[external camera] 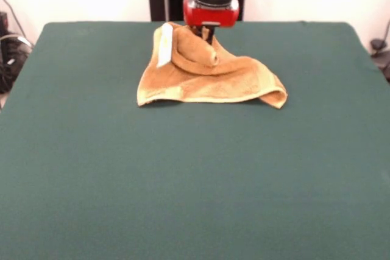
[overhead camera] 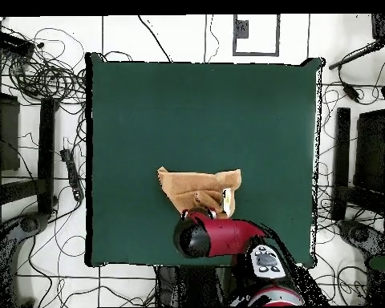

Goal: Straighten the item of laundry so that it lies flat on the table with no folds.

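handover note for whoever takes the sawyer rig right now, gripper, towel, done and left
Gripper: down at the towel's far edge, its tips buried in the cloth; whether it is open or shut cannot be seen.
Towel: on the table, on the half nearer the robot. Its far part is raised into a bunched peak at the gripper, with the white tag showing on the raised part. The near part lies on the table, with one corner curled.
Done: the arm is at the cloth.
Left: the towel is not flat; folds and the raised bunch have to be spread out.
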Robot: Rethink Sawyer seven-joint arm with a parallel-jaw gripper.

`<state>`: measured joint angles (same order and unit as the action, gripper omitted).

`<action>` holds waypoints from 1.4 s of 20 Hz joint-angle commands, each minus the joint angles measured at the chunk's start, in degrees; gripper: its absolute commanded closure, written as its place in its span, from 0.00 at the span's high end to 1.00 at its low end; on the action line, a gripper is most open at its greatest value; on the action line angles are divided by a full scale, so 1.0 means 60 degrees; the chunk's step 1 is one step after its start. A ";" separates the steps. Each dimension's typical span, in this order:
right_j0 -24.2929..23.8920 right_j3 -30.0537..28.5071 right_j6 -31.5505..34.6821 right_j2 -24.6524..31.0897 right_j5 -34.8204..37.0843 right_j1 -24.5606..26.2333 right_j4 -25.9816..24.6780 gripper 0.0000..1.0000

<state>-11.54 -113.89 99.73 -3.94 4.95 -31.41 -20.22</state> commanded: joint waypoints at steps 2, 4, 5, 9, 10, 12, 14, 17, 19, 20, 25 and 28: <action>-0.0019 -0.1078 0.1162 0.0043 -0.0380 0.0516 -0.0598 0.00; -0.0015 -0.1153 0.1233 -0.0011 -0.0456 0.0506 -0.0657 0.00; -0.0035 -0.1220 0.1263 -0.0038 -0.0529 0.0502 -0.0692 0.00; -0.0101 -0.1413 0.1293 -0.0167 -0.0784 0.0509 -0.0856 0.00; -0.0093 -0.1424 0.1312 -0.0199 -0.0809 0.0514 -0.0868 0.00; -0.0035 -0.1470 0.1361 -0.0286 -0.0829 0.0498 -0.0903 0.00; -0.0054 -0.1561 0.1382 -0.0269 -0.0782 0.0438 -0.0898 0.00; 0.0041 -0.1651 0.1480 -0.0279 -0.0830 0.0415 -0.0798 0.00; 0.0275 -0.1658 0.1697 -0.0335 -0.1026 0.0521 -0.0594 0.00; 0.0426 -0.1715 0.1872 -0.0396 -0.1227 0.0592 -0.0474 0.00; 0.1336 -0.1791 0.2630 -0.0587 -0.2042 0.0980 0.0307 0.00; 0.1217 -0.1863 0.2469 -0.0528 -0.2243 0.1043 0.0309 0.00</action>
<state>-6.49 -122.74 99.73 -8.95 -3.96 -29.70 -22.76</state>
